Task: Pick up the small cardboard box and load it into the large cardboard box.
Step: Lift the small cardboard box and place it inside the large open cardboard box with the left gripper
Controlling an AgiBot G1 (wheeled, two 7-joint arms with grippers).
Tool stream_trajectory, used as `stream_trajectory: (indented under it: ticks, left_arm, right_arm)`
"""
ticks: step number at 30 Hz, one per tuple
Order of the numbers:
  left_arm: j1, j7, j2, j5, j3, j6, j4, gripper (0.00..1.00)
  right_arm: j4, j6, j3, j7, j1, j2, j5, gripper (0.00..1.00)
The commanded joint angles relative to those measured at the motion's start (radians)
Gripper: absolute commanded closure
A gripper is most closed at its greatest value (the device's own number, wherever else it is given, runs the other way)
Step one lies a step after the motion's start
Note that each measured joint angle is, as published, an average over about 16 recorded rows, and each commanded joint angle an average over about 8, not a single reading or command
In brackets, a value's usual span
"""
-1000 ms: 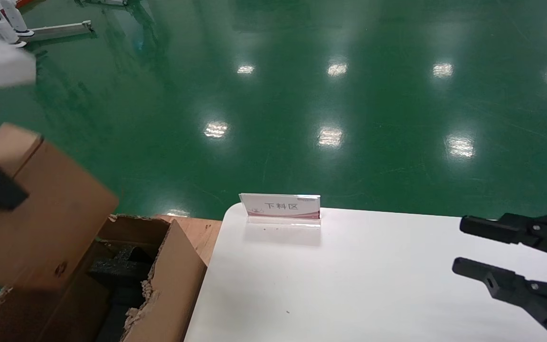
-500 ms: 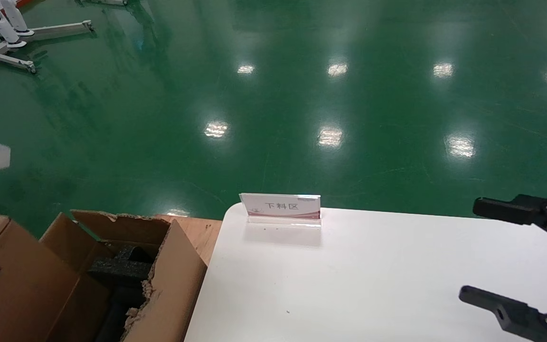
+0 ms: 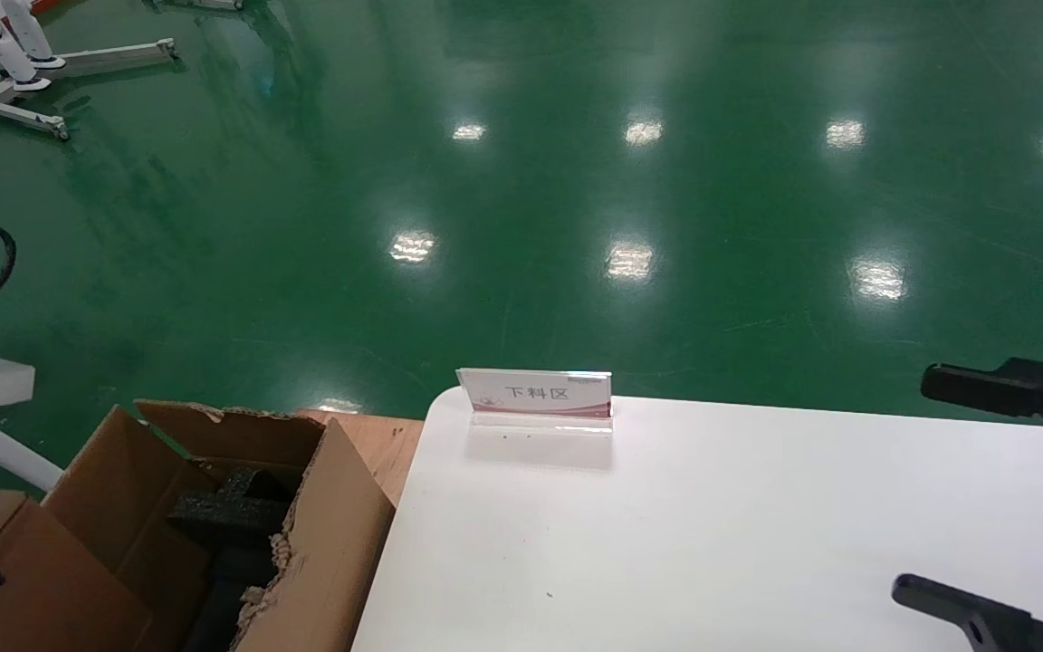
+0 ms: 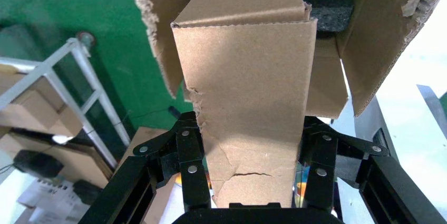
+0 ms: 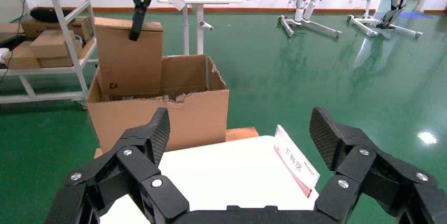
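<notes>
My left gripper (image 4: 253, 129) is shut on the small cardboard box (image 4: 245, 92), a plain tan box creased near the fingers. It holds the box upright over the open large cardboard box (image 4: 379, 39), which has ragged flaps and black foam (image 4: 327, 2) inside. In the head view the small box (image 3: 33, 589) is at the bottom left, beside the carton (image 3: 322, 534). The right wrist view shows the small box (image 5: 129, 60) standing partly inside the carton (image 5: 174, 113). My right gripper (image 3: 952, 493) is open and empty over the table's right side.
A white table (image 3: 712, 525) carries a small sign stand (image 3: 535, 396) at its far edge. A wooden board (image 3: 386, 444) lies between carton and table. A metal shelf with boxes (image 5: 47, 45) stands behind the carton. Green floor lies beyond.
The small box has come down from high on the left to low at the carton's left side. My right gripper has opened wider.
</notes>
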Motion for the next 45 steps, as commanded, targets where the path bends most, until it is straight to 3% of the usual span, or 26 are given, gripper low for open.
stream_trajectory:
  ticks: [1,10,20,45]
  left_arm:
    - [0.030,0.043,-0.005,-0.013,0.005,-0.001,0.044,1.00]
    - [0.140,0.181,-0.024,-0.036,-0.018,-0.031,0.197,1.00]
    - [0.230,0.260,-0.022,-0.054,-0.053,-0.066,0.337,1.00]
    - [0.426,0.307,0.059,-0.065,-0.092,-0.086,0.597,1.00]
  right_arm:
    - [0.000,0.000,0.000,0.000,0.000,0.000,0.000,0.00]
    - [0.000,0.000,0.000,0.000,0.000,0.000,0.000,0.00]
    - [0.000,0.000,0.000,0.000,0.000,0.000,0.000,0.00]
    - [0.000,0.000,0.000,0.000,0.000,0.000,0.000,0.00]
